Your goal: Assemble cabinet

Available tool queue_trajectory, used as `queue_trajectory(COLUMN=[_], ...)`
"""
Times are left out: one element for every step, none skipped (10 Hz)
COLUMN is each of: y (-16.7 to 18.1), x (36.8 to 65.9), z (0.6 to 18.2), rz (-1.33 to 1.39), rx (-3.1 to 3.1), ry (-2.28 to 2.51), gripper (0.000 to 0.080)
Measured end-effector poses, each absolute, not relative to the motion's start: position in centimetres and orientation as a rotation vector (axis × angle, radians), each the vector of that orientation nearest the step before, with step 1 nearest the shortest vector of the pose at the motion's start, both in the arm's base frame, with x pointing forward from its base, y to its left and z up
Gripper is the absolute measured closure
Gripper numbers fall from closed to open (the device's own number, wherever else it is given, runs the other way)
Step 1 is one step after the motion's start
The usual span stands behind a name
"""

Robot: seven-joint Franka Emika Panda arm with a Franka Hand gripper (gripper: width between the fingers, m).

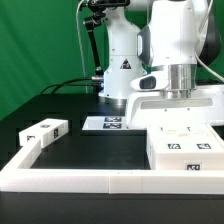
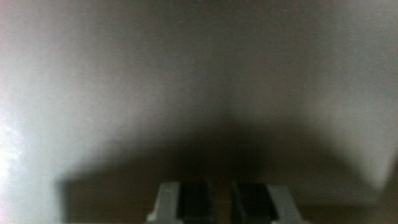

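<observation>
In the exterior view a white cabinet box (image 1: 190, 105) stands at the right, with black tags on its top and front faces. A white tagged panel (image 1: 44, 131) lies at the left. My gripper comes down onto the box; its fingertips are hidden there behind the box's top edge. In the wrist view the gripper (image 2: 226, 200) is pressed close to a blurred white surface (image 2: 196, 80) that fills the picture. Its two fingers (image 2: 187, 202) stand almost together with only a thin dark gap, and nothing shows between them.
The marker board (image 1: 107, 123) lies at the back middle, in front of the robot's base (image 1: 122, 70). A long low white border rail (image 1: 100, 181) runs along the front and up the left side. The table top (image 1: 90, 152) is black.
</observation>
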State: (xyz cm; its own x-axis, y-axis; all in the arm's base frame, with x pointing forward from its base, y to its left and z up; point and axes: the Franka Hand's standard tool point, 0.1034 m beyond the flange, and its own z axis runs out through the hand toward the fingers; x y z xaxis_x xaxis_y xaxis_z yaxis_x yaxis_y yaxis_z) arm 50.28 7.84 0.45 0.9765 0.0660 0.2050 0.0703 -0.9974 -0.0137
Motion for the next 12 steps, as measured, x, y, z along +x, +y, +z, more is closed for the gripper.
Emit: queue_trajectory(y=[7.8,7.8,7.8,7.7,7.3,7.2,7.1,7.0,6.9,7.0,7.0,7.0], x=[50.3,50.3,50.3,50.2,50.2,50.2,50.2,50.5,50.8,51.0,51.1,51.3], z=[0.5,0.5,0.5,0.7,1.6,2.5,3.5,4.9,6.2,7.1,8.0,9.1], rz=[-0.321,-0.321,-0.321,-0.306,-0.273,-0.243,-0.214,-0.206,-0.209,-0.208,-0.186,-0.181], rx=[-3.102,-3.102,-3.102,-3.105,-3.110,-3.111,-3.112,-3.111,-3.109,-3.107,-3.107,-3.106], ry=[-0.108,-0.108,-0.108,-0.132,-0.156,-0.153,-0.169,-0.167,-0.162,-0.163,-0.164,-0.162], gripper=[0.0784,0.0795,0.0795,0.0794,0.0794,0.0794,0.0794,0.0794,0.0794,0.0794,0.0794,0.0794])
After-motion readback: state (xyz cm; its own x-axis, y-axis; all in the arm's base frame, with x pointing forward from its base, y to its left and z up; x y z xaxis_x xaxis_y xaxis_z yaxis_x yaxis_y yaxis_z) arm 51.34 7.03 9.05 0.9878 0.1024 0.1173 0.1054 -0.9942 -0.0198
